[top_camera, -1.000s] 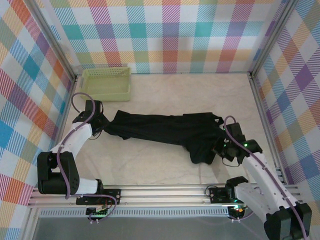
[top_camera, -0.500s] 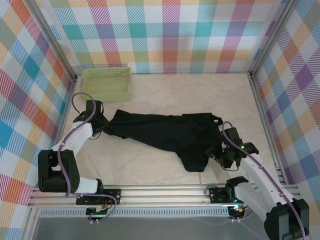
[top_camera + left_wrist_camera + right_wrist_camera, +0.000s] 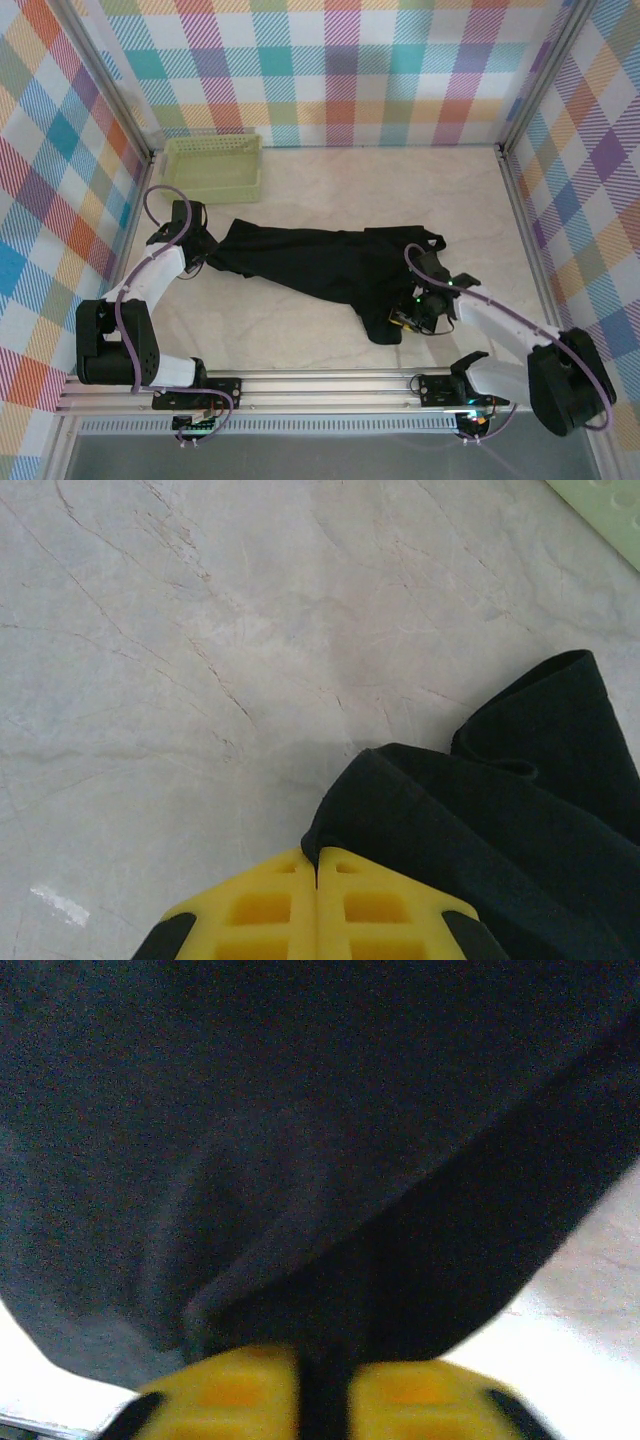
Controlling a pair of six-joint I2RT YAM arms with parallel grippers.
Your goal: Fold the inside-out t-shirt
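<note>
One pinch holds the inside-out t-shirt. The left jaws are closed tight on its left end, and the right jaws are still closing on a bunched fold at its near right edge. Soft, light and limp, it will likely sag and bunch, so hem corners or shoulders look the best holds. Plain black and matte, it lies crumpled in a stretched band across the middle of the bench.

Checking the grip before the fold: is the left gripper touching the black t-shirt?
Touching. In the left wrist view the left gripper is shut, pinching the edge of the t-shirt, which emerges right at its tips.
</note>
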